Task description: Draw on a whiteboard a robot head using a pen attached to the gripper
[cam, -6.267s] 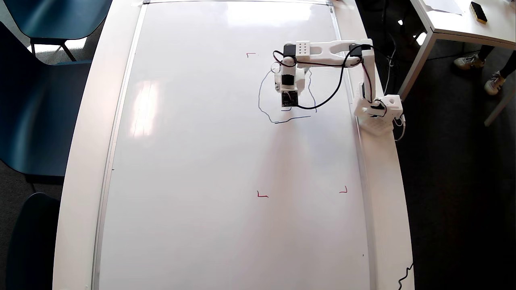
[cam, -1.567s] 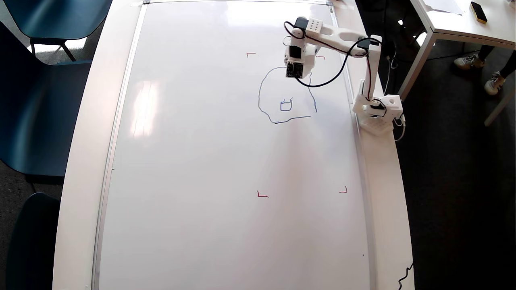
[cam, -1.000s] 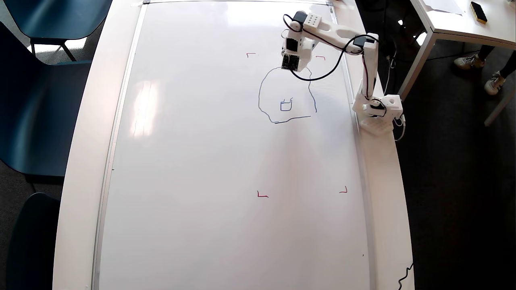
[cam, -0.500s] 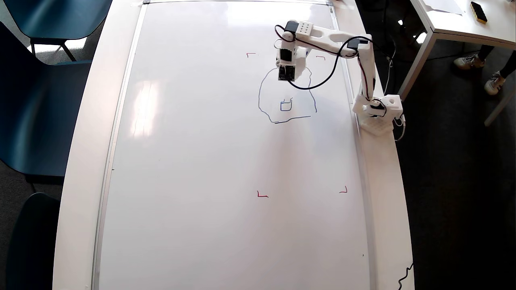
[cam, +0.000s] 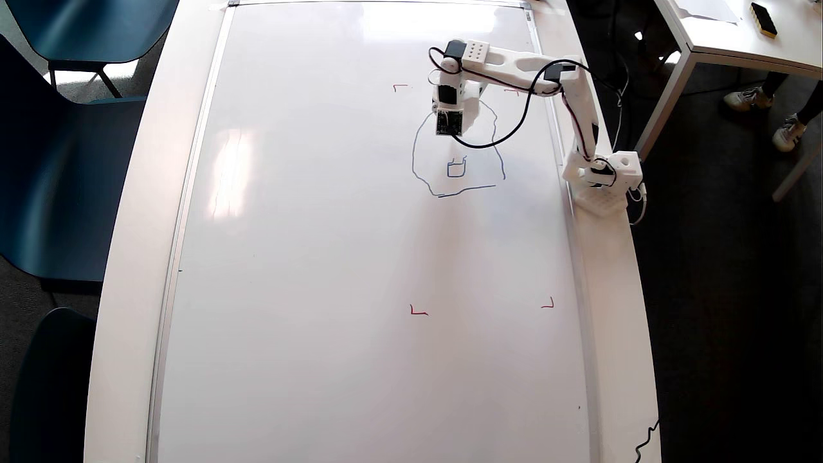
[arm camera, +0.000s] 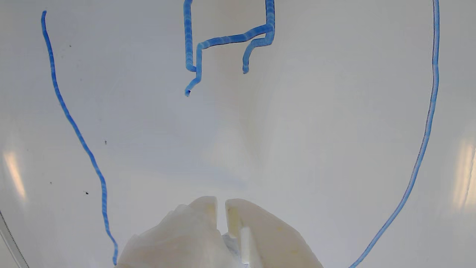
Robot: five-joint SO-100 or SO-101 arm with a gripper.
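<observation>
I see the robot head (cam: 458, 154) just right of the whiteboard's (cam: 321, 257) centre in the overhead view — outline taller than wide, square inside. The gripper (arm camera: 221, 203) hangs inside that outline — jaws nearly together; pen not visible.

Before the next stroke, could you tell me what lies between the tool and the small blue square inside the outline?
Nothing: in the wrist view, bare whiteboard separates the tool from the small blue square.

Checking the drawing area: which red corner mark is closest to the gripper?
The upper-right red corner mark, partly hidden under the arm beside the gripper; the upper-left mark lies farther off.
</observation>
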